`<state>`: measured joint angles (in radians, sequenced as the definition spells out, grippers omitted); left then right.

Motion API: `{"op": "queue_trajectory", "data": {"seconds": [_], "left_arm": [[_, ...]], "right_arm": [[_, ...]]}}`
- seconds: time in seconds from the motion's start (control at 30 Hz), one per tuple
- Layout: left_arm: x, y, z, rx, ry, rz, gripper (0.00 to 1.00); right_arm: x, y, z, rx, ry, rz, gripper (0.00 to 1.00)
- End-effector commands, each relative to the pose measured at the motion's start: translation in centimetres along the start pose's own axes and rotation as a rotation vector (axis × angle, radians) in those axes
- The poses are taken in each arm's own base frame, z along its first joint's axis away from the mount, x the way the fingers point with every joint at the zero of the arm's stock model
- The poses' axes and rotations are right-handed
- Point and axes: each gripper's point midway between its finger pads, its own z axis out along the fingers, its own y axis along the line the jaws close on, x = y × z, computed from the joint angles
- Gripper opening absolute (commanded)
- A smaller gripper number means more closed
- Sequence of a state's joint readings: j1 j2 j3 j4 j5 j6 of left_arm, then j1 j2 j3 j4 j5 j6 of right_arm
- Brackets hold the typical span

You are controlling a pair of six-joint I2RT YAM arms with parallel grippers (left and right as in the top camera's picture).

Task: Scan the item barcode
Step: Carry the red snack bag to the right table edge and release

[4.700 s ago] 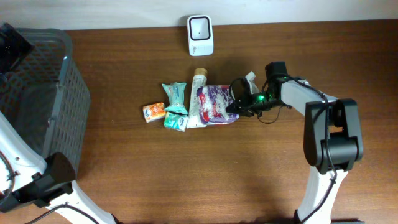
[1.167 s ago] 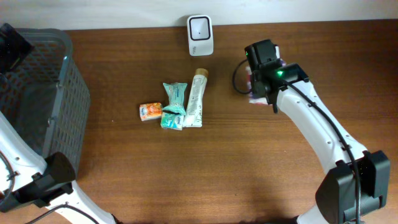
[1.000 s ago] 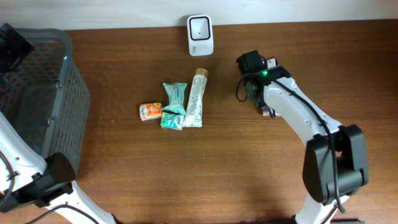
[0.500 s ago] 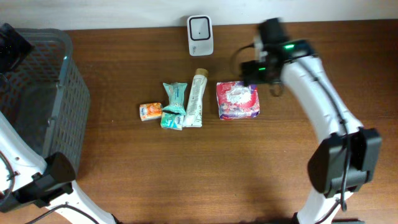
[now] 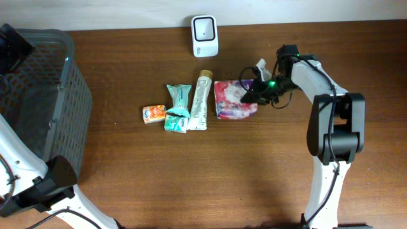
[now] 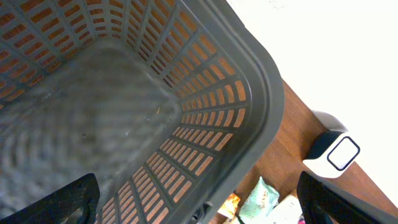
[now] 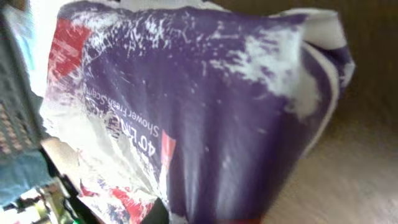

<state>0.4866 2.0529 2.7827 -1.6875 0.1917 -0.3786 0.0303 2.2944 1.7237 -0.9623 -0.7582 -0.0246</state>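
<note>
Can't spot a barcode on the purple pack (image 5: 232, 102). In the right wrist view it fills the frame and hides the fingers. The right claw (image 5: 253, 95) is pinched shut on the pack's edge, on the desk (image 5: 191, 178) below-right of the scanner (image 5: 205, 27). The left claw (image 6: 199, 208) is spread wide over the basket (image 6: 261, 93), far left of the scanner.

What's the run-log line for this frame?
left gripper: open, over basket | right gripper: shut on purple pack, right edge | scanner: apart from pack
</note>
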Motion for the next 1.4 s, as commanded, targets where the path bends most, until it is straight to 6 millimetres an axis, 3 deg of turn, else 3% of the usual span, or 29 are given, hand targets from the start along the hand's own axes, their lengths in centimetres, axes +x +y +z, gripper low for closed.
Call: {"op": "queue_trajectory", "data": {"seconds": [0.0,0.07,0.13,0.2,0.33,0.43,0.5,0.63,0.67,0.7,0.73,0.8,0.83,0.87,0.93,1.0,1.03,1.17,1.23,1.27,1.3,1.37], "left_arm": [[-0.1,-0.2,-0.8,0.010,-0.018,0.002,0.99],[-0.1,-0.2,-0.8,0.010,-0.018,0.002,0.99],[-0.1,-0.2,-0.8,0.010,-0.018,0.002,0.99],[-0.1,-0.2,-0.8,0.010,-0.018,0.002,0.99],[-0.1,-0.2,-0.8,0.010,-0.018,0.002,0.99],[-0.1,-0.2,-0.8,0.010,-0.018,0.002,0.99],[-0.1,-0.2,-0.8,0.010,-0.018,0.002,0.99],[-0.1,-0.2,-0.8,0.010,-0.018,0.002,0.99],[-0.1,-0.2,-0.8,0.010,-0.018,0.002,0.99],[-0.1,-0.2,-0.8,0.010,-0.018,0.002,0.99],[-0.1,-0.2,-0.8,0.010,-0.018,0.002,0.99],[-0.1,-0.2,-0.8,0.010,-0.018,0.002,0.99],[-0.1,-0.2,-0.8,0.010,-0.018,0.002,0.99],[-0.1,-0.2,-0.8,0.010,-0.018,0.002,0.99],[-0.1,-0.2,-0.8,0.010,-0.018,0.002,0.99],[-0.1,-0.2,-0.8,0.010,-0.018,0.002,0.99],[-0.1,-0.2,-0.8,0.010,-0.018,0.002,0.99],[-0.1,-0.2,-0.8,0.010,-0.018,0.002,0.99],[-0.1,-0.2,-0.8,0.010,-0.018,0.002,0.99],[-0.1,-0.2,-0.8,0.010,-0.018,0.002,0.99],[-0.1,-0.2,-0.8,0.010,-0.018,0.002,0.99],[-0.1,-0.2,-0.8,0.010,-0.018,0.002,0.99]], "right_arm": [[-7.0,6.0,-4.1,-0.114,-0.181,-0.002,0.04],[-13.2,9.2,-7.6,-0.127,-0.410,-0.019,0.04],[-16.5,11.4,-8.7,-0.179,-0.544,-0.009,0.04],[-19.1,14.6,-8.6,-0.224,-0.666,-0.034,0.04],[-21.1,18.1,-6.8,-0.229,-0.803,-0.039,0.04],[-21.6,16.9,-2.2,-0.230,-0.780,-0.001,0.04],[-21.2,15.5,-0.7,-0.209,-0.740,0.029,0.05],[-20.7,16.4,-1.3,-0.260,-0.693,-0.032,0.04],[-21.0,17.0,-3.2,-0.286,-0.695,-0.096,0.04],[-21.6,16.9,-7.0,-0.294,-0.722,-0.115,0.04],[-21.9,16.1,-10.5,-0.265,-0.748,-0.139,0.04],[-21.6,10.4,-18.2,-0.093,-0.800,-0.040,0.04],[-20.9,6.1,-21.9,-0.020,-0.822,0.068,0.04],[-19.5,0.2,-25.7,0.020,-0.842,0.220,0.04],[-15.8,-8.9,-31.1,0.060,-0.878,0.480,0.04],[-12.2,-15.4,-36.3,0.091,-0.950,0.613,0.04],[-10.9,-17.4,-38.0,0.104,-0.980,0.653,0.04],[-6.4,-23.9,-42.3,0.236,-1.076,0.801,0.04],[-5.0,-26.1,-42.1,0.309,-1.078,0.864,0.04],[-4.3,-27.3,-42.0,0.366,-1.078,0.900,0.13],[-4.0,-27.9,-41.9,0.401,-1.075,0.904,0.28],[-4.1,-27.6,-41.8,0.442,-1.042,0.799,0.83]]}}
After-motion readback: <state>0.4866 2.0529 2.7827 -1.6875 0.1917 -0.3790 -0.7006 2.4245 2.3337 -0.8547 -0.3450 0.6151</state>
